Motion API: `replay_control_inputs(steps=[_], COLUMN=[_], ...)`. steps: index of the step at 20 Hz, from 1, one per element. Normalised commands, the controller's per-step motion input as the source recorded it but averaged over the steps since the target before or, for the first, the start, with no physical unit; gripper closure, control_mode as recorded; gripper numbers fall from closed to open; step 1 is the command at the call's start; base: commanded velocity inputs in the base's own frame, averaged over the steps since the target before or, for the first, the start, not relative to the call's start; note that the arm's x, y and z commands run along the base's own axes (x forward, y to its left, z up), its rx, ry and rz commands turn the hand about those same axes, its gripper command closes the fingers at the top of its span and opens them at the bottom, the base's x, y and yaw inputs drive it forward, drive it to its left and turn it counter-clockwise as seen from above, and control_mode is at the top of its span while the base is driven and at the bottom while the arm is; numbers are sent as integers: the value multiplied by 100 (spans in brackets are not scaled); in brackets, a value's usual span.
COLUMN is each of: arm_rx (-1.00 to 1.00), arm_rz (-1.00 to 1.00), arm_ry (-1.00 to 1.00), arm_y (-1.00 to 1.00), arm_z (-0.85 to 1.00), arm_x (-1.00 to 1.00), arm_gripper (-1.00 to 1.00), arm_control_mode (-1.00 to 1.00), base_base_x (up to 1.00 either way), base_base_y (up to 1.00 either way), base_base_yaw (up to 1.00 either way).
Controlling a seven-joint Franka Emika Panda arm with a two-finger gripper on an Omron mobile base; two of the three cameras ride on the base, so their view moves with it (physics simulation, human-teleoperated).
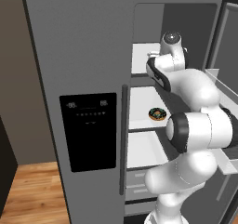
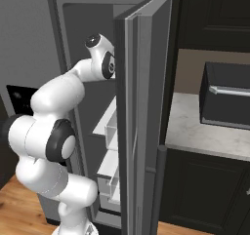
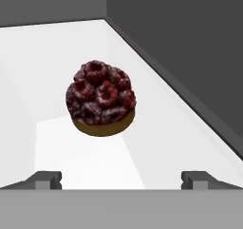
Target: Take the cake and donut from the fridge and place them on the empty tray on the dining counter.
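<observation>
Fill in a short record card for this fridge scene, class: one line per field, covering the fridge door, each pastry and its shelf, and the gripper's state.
fridge door: fridge right door swung open, left door shut
donut: donut lies on a white middle shelf, untouched
cake: cake sits on a white shelf, straight ahead of the hand
gripper: gripper open, fingertips spread wide, short of the cake, holding nothing
arm: reaches into the upper part of the fridge
</observation>
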Motion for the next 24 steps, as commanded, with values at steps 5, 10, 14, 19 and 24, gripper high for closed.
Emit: replay_control_inputs(steps=[5,10,14,19,24], arm_rx=[0,0,0,1,3], arm_rz=[0,0,0,0,0], arm_ry=[-1,-1,0,0,-2], arm_y=[-9,0,0,0,-3], arm_z=[0,-3,-11,-9,0], arm_x=[17,21,27,36,25], arm_gripper=[-100,-100,-100,-100,-100], arm_control_mode=[-100,-100,-100,-100,-100], base_base_x=[0,0,0,0,0], base_base_y=[0,0,0,0,0], base_base_yaw=[0,0,0,0,0])
